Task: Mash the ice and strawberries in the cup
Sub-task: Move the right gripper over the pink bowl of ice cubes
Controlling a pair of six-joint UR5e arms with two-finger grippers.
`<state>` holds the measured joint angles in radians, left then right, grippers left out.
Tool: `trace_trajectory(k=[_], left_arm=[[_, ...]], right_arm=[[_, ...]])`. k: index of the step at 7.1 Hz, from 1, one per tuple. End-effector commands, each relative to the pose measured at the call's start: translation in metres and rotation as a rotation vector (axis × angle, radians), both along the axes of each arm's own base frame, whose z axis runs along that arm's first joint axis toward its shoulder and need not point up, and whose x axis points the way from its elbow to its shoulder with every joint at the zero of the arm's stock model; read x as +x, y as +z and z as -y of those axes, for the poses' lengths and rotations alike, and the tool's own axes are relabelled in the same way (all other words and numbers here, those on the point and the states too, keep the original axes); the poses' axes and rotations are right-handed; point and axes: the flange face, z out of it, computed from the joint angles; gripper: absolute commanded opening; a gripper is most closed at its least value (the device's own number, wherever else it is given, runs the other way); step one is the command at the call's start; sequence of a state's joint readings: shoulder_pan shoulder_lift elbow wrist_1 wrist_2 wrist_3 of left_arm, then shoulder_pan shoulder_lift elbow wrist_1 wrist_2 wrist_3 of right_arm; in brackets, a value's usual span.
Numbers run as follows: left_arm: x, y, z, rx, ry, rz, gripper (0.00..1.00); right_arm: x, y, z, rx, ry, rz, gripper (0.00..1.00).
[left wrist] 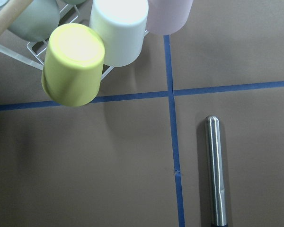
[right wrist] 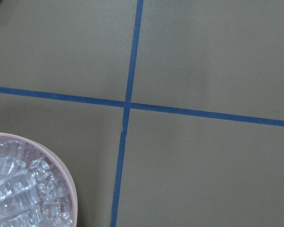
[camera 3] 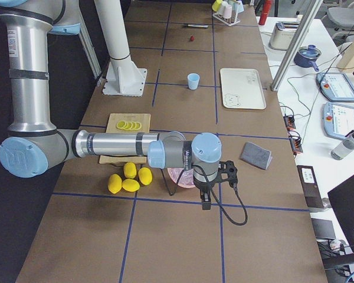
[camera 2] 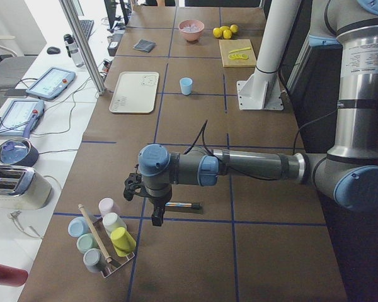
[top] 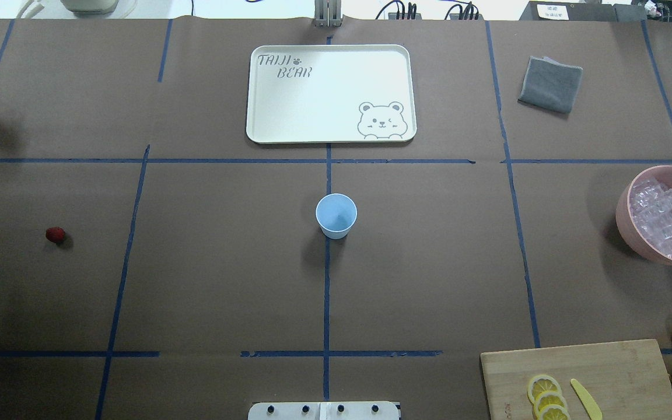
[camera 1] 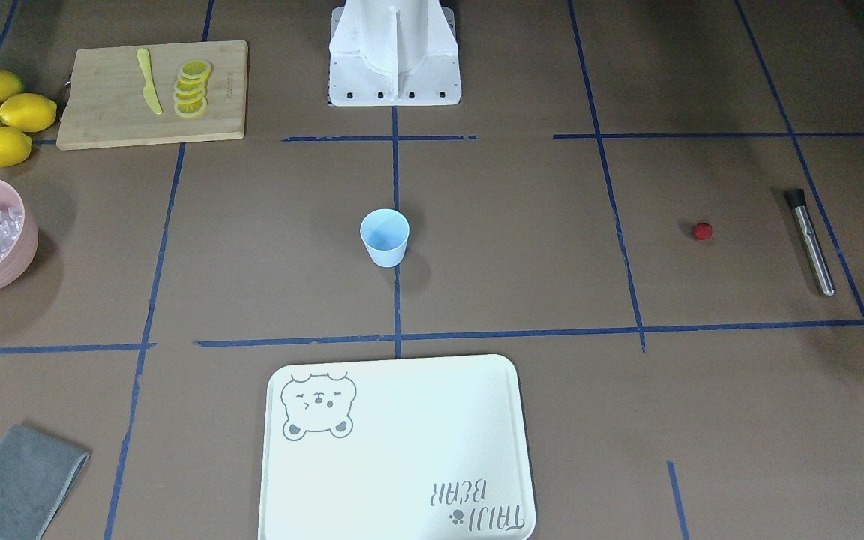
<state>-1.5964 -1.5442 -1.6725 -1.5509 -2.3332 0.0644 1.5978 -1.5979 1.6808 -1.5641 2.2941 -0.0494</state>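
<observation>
Seen from overhead, a small pale-blue plastic cup [top: 336,214], tapered and without a handle, stands upright and looks empty at the centre of the brown table [top: 225,262]. One small red strawberry [top: 55,234] lies far out at nine o'clock. Glassy ice [top: 668,224] is heaped in a smooth pink bowl [top: 625,216] at three o'clock. A round steel muddler [camera 1: 811,241] lies beyond the berry.

The left claw [camera 2: 156,217] hovers over the muddler and the right claw [camera 3: 205,202] beside the bowl. Whether either is spread or pressed together cannot be told.

Likely risks:
- slick cubes slipping from the grip
- the soft, rounded berry rolling or bruising
- the light, narrow-based cup tipping under mashing pressure
</observation>
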Motion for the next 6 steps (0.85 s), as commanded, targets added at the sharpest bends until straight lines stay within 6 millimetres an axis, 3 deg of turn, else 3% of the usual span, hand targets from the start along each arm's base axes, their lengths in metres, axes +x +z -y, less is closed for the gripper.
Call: trace_trajectory(k=[1,2,3,4,6], left_arm=[[0.001,-0.002,0.0,0.002,0.0,-0.002,1.0],[0.0,-0.003,0.0,0.005,0.0,0.0,1.0],[0.0,-0.005,0.0,0.008,-0.001,-0.001,1.0],[0.001,-0.005,0.001,0.01,0.0,-0.001,1.0],[0.001,-0.005,0.001,0.01,0.0,-0.001,1.0]], right_arm=[[-0.056,-0.073,-0.001,0.034,0.009,0.013,0.99],[-0.08,-0.092,-0.011,0.065,-0.037,0.018,0.98],[-0.094,-0.097,-0.012,0.082,-0.075,0.018,0.89],[-0.109,-0.099,-0.013,0.108,-0.127,0.01,0.84],[-0.116,-0.086,-0.015,0.172,-0.246,-0.005,0.78]])
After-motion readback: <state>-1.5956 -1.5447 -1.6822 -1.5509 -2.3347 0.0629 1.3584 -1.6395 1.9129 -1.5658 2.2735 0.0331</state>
